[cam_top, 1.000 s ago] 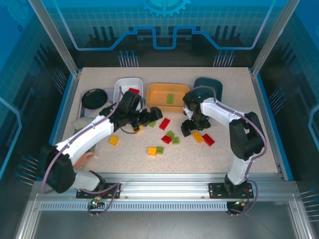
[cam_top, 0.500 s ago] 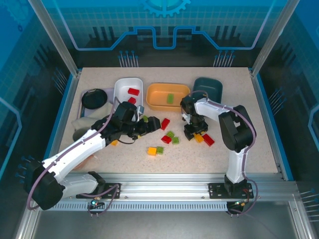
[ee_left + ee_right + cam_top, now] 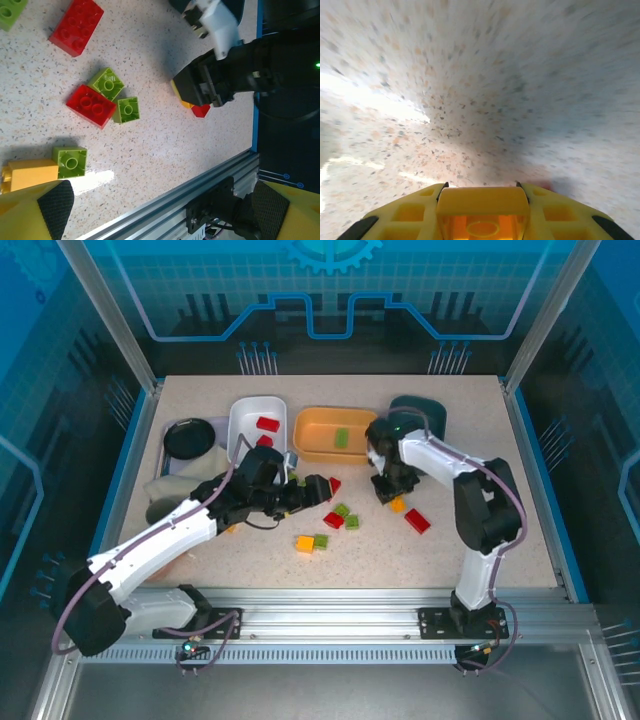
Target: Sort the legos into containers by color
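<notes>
**Right pincer clamps a yellow-orange brick**

Closed now where a second ago its jaws stood apart, the right pincer [image 3: 391, 496] holds a yellow-orange brick [image 3: 481, 207] squarely between its fingers. The tabletop [image 3: 520, 100] beneath is blurred in the wrist view, so a lift is probably under way. A loose red brick [image 3: 418, 521] lies just to its near right. Two red bricks [image 3: 267, 424] sit in the white bowl [image 3: 243, 418] and a green brick [image 3: 342, 438] in the orange bowl [image 3: 308, 447], both to its left. This brick therefore likely belongs in the dark teal bowl [image 3: 428, 410], just beyond the pincer. The left pincer [image 3: 318, 488] has reached further toward the middle, jaws wide and empty, with a cluster of legos [image 3: 95, 102] ahead of it. No brand, label or writing is legible; a gear emblem [image 3: 330, 252] marks the back panel.
</notes>
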{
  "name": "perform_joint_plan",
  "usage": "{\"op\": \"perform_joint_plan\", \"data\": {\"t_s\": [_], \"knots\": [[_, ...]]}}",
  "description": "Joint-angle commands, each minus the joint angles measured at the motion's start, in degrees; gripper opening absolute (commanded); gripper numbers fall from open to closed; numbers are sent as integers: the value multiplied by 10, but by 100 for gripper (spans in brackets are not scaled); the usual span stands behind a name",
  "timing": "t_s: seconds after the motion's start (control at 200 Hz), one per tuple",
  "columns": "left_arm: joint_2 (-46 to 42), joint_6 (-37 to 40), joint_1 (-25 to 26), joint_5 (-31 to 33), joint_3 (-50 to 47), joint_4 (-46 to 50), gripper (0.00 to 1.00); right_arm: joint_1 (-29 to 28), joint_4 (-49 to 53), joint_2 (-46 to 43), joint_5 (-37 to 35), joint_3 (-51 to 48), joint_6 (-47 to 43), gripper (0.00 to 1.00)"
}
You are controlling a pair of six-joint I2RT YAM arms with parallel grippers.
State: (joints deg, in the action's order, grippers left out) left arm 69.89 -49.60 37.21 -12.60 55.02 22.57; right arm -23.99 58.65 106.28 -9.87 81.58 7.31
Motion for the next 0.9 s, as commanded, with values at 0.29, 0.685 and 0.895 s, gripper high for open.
{"op": "perform_joint_plan", "data": {"t_s": [0.29,0.685,0.895], "knots": [[170,10,-11,22,199,-31,96,175,44,151,-19,307,106,24],[190,2,-34,44,217,20,96,209,126,359,-9,526,160,54],[178,1,-38,80,203,100,96,183,91,293,23,532,144,66]]}}
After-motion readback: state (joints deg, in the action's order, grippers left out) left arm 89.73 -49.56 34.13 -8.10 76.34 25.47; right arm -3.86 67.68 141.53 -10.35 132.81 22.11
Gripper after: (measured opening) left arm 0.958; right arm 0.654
